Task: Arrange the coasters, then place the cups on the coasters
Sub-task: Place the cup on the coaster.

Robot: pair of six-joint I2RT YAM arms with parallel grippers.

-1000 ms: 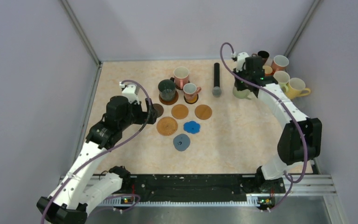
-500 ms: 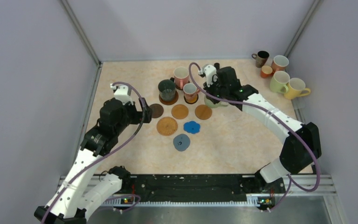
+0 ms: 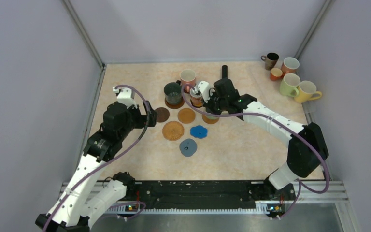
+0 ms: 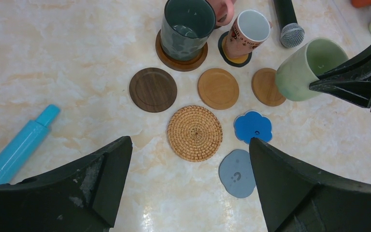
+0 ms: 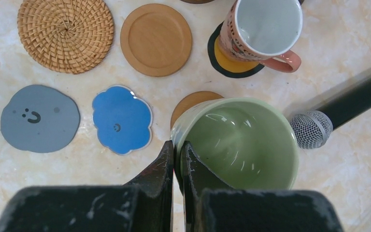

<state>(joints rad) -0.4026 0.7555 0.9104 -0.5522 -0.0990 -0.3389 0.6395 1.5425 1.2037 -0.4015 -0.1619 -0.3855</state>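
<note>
The right gripper [image 5: 178, 147] was pinched tight on the rim of a pale green ceramic mug [image 5: 241, 140], holding it over a small round tan wooden coaster [image 5: 189, 102]; whether the mug touched it, I could not tell. The left gripper [image 4: 189, 142] hung with its jaws wide apart off to the left of the coasters, gripping nothing.

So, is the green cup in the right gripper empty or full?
Empty: the right wrist view looks into the cup and shows only its bare glossy inside.
</note>
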